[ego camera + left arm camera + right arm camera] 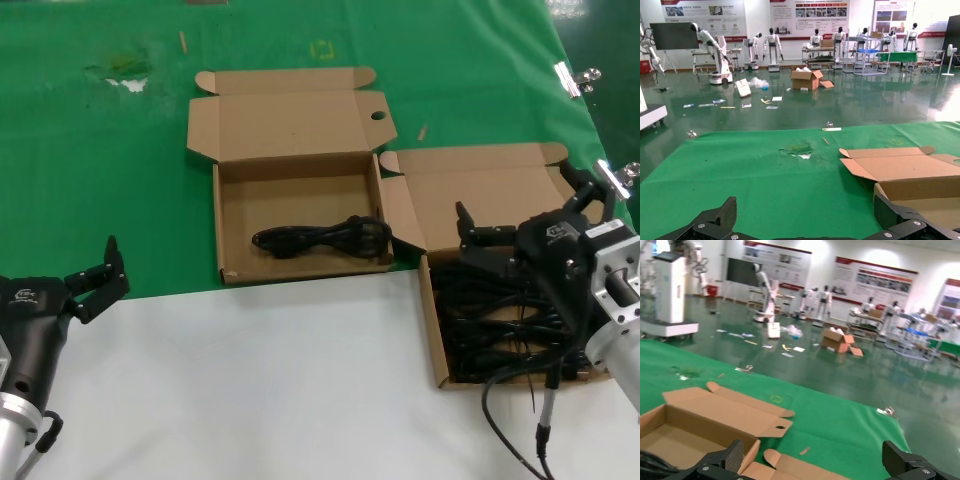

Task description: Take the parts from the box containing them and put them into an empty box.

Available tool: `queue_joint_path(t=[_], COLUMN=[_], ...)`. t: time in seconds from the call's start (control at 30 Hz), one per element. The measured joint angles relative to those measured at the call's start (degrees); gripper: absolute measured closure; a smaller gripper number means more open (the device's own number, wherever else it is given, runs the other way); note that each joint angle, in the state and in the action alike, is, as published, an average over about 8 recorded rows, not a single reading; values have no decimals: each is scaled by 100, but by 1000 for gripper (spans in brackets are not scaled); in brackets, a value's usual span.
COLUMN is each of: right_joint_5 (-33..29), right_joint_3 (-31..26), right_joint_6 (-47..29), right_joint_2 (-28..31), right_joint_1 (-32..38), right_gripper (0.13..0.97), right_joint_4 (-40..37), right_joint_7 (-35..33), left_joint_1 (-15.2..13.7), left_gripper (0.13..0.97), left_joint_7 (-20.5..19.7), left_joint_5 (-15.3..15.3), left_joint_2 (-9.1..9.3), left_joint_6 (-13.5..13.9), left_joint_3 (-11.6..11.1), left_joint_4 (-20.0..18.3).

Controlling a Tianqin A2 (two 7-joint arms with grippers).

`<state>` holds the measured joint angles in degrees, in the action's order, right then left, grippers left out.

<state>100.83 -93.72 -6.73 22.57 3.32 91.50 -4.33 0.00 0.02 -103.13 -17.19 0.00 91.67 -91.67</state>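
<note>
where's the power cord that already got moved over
In the head view, one power cord lies along the near wall inside the left box, on the green cloth, beside the full box.

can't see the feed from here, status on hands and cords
Right hand open over the full box, holding nothing. Left hand open, parked near table edge. One cord in the other box.

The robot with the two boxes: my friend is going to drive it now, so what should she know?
Left gripper: open, empty, parked over the white table near the robot.
Right gripper: open, holding nothing, above the right box.
Right box: a pile of black cords inside.
Left box: one coiled cord lies in it, near its front wall.
Done: one cord moved.
Left: pick the remaining cords from the right box and put them in the left box.
</note>
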Motion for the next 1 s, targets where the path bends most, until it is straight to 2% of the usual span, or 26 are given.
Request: queue_joint_path(t=[0.43, 1.0], right_joint_5=[178, 193], right_joint_3=[158, 171], right_joint_6=[518, 563], right_joint_2=[-414, -450], right_joint_1=[-255, -277], right_gripper=[129, 129], right_joint_4=[13, 14], right_joint_7=[333, 362], left_joint_1=[0, 0], left_gripper=[132, 132], left_joint_7=[-2, -2], left_joint_5=[0, 0], left_joint_2=[0, 0], left_joint_6=[0, 0], left_joint_3=[0, 0], left_joint_4=[0, 0])
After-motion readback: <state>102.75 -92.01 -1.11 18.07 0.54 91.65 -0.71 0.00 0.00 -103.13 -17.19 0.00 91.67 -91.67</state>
